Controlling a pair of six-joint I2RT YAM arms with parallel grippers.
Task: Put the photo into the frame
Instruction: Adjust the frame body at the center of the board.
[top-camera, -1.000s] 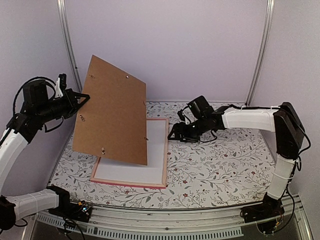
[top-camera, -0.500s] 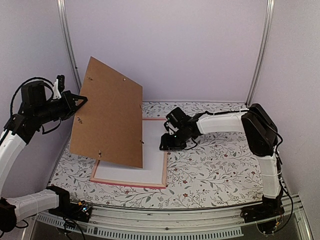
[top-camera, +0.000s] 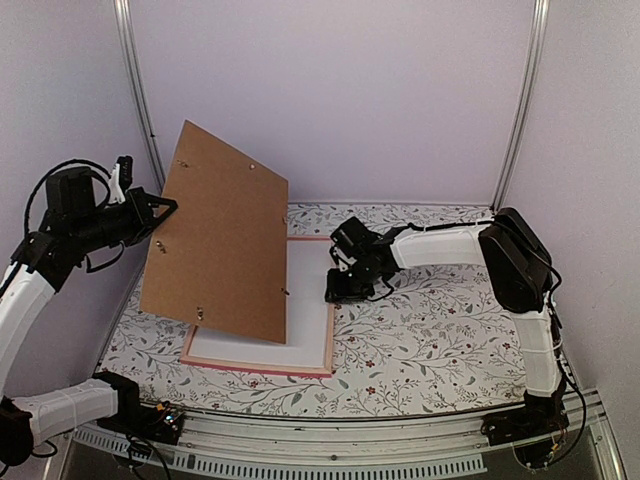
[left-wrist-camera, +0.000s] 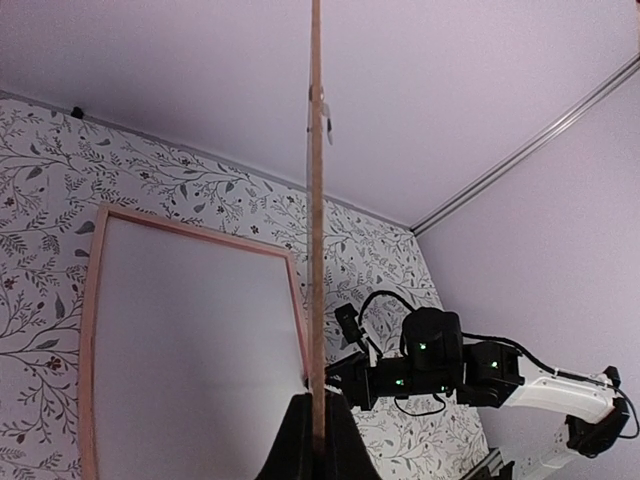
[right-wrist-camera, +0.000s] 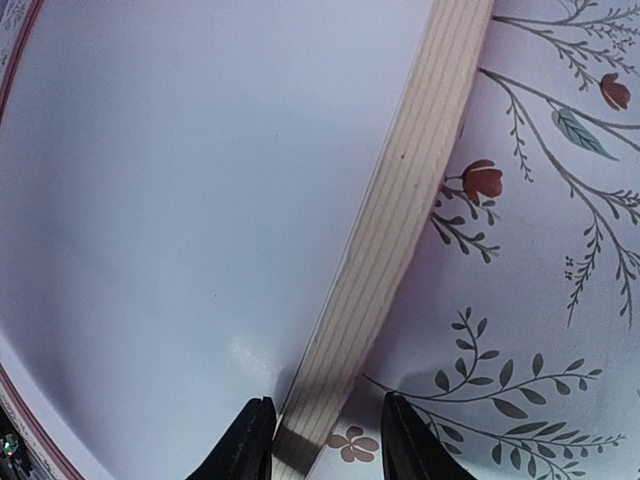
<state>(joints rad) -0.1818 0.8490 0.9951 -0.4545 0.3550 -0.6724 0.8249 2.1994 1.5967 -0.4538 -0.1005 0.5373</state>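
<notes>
- Your left gripper (top-camera: 160, 208) has its jaws clamped on the left edge of the board (top-camera: 220, 235). It holds the board clear of the bench (top-camera: 440, 330), steeply tilted, above the left part of the frame.
- The frame (top-camera: 260, 366) lies flat on the left-middle of the bench. Its back is open and a white sheet (top-camera: 308, 300) fills it.
- Your right gripper (top-camera: 340, 288) sits low at the frame's right rail. In the wrist view its jaws are part-spread astride that rail with a gap on the outer side, so they grip nothing.
- No picture side shows in any view. I cannot tell where the photo is, or whether the white sheet is the photo.
- I cannot judge how far on the task is: the board is off the frame, but whether the photo is in yet I cannot tell.
- What is left for you is to make sure the photo is in the frame, lower the board onto it and fasten it.
- The count is one frame, one board, one white sheet, which may or may not be the photo, and two grippers.
</notes>
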